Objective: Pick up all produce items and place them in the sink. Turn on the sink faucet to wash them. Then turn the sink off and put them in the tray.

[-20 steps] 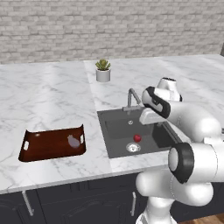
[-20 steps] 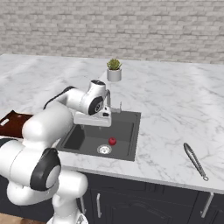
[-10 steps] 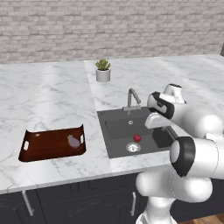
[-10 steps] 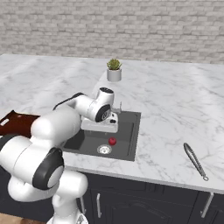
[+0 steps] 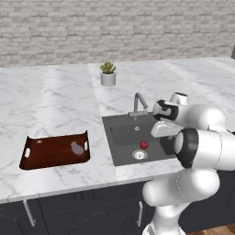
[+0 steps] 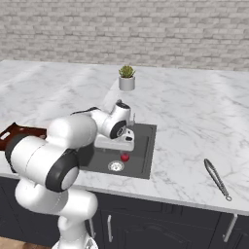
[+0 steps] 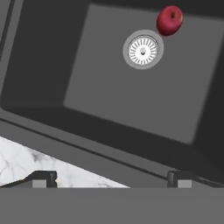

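A round red fruit [image 5: 143,145] lies in the dark grey sink [image 5: 120,133], just beside the silver drain [image 5: 139,155]. An elongated purplish vegetable [image 5: 77,148] rests in the reddish-brown tray [image 5: 41,153] on the counter left of the sink. The grey gooseneck faucet [image 5: 137,103] stands at the sink's back rim. My hand [image 5: 164,130] hangs over the right part of the basin. In the hand view my gripper [image 7: 111,179] is open with nothing between its fingertips. The fruit [image 7: 169,20] and drain [image 7: 143,50] lie well ahead of it on the sink floor [image 7: 131,96].
A potted green succulent [image 5: 108,73] stands on the marble counter behind the sink. A slim metal utensil [image 6: 217,179] lies on the counter to the sink's right. Dark cabinet fronts run below the counter edge.
My hand has moved away from the faucet and come down over the right side of the basin. The fruit and the vegetable have stayed put.
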